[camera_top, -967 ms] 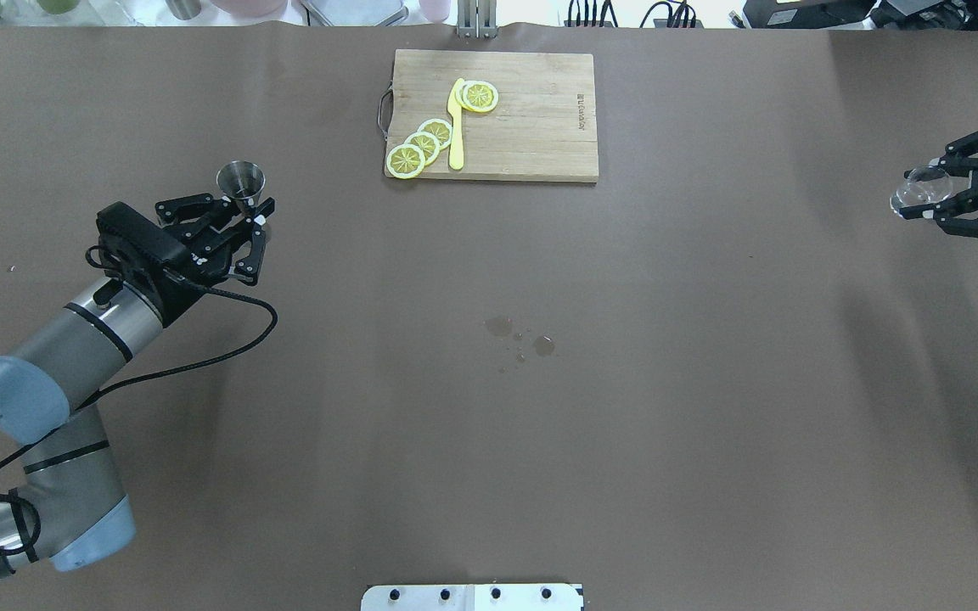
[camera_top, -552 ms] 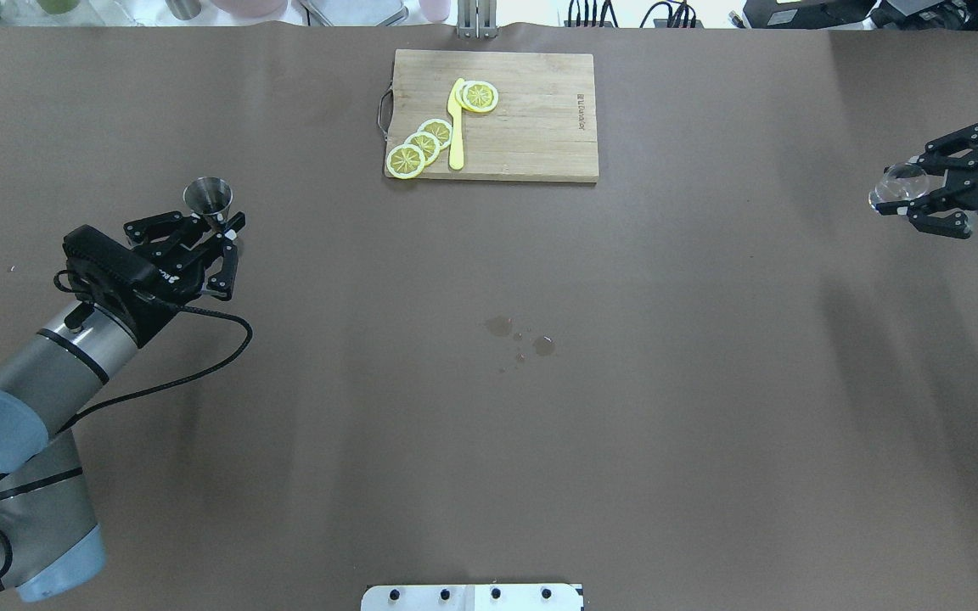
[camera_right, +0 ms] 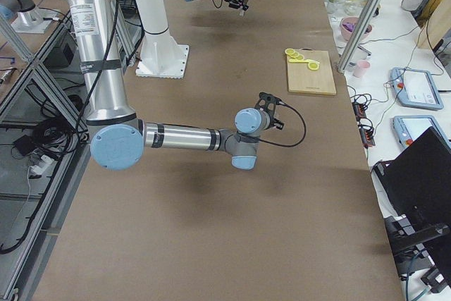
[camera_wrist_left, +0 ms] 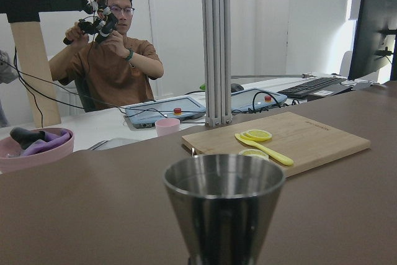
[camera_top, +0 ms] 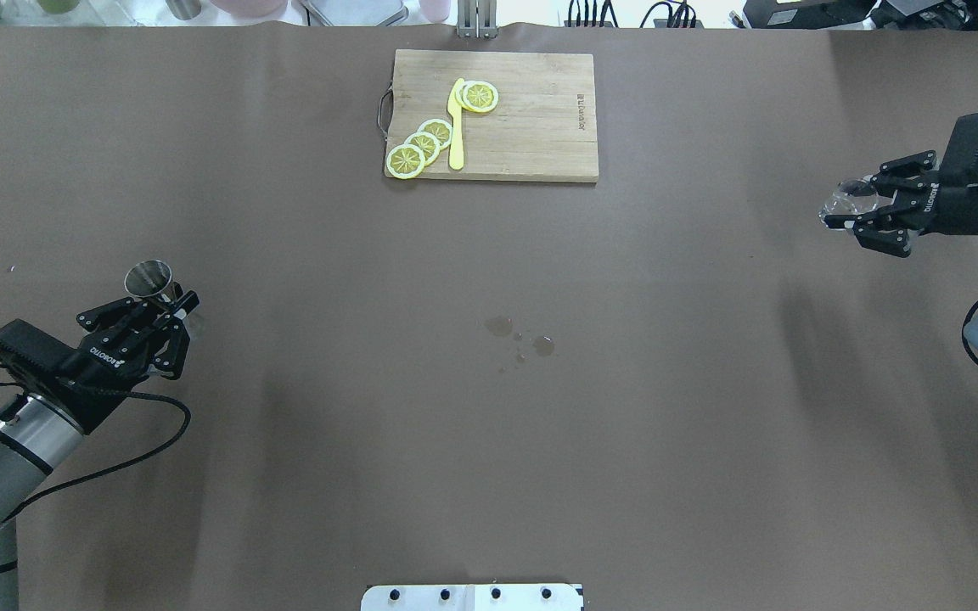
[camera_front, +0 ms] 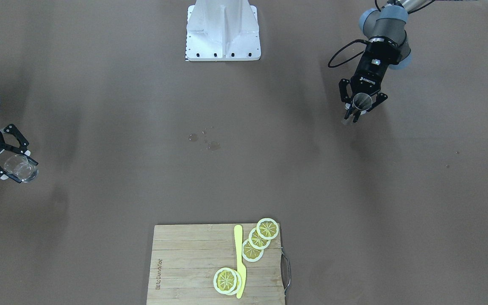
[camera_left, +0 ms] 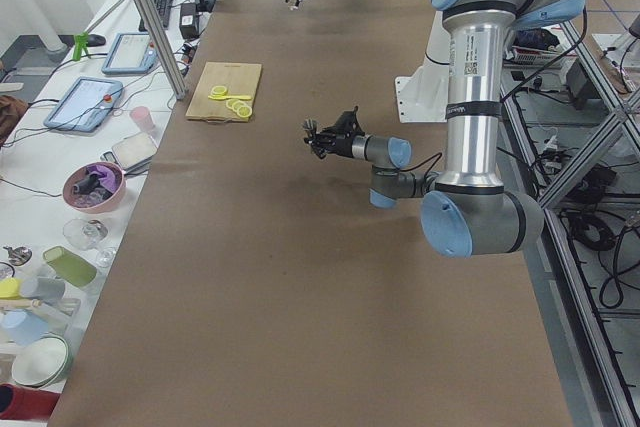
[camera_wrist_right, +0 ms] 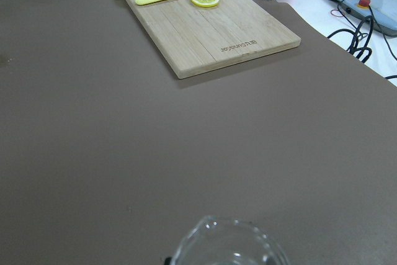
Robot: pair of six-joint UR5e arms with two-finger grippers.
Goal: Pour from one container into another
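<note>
Left gripper clamped on steel jigger, upright, robot's left side. Right gripper grips clear glass, far right, well apart. Jigger stiff, light, slick: hold waist. Glass fragile: hold mid-body. Contents: can't tell.

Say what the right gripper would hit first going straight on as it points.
Way looks free: the right gripper, holding the glass, faces bare table; the cutting board lies off that line. Its tilt is unclear.
</note>
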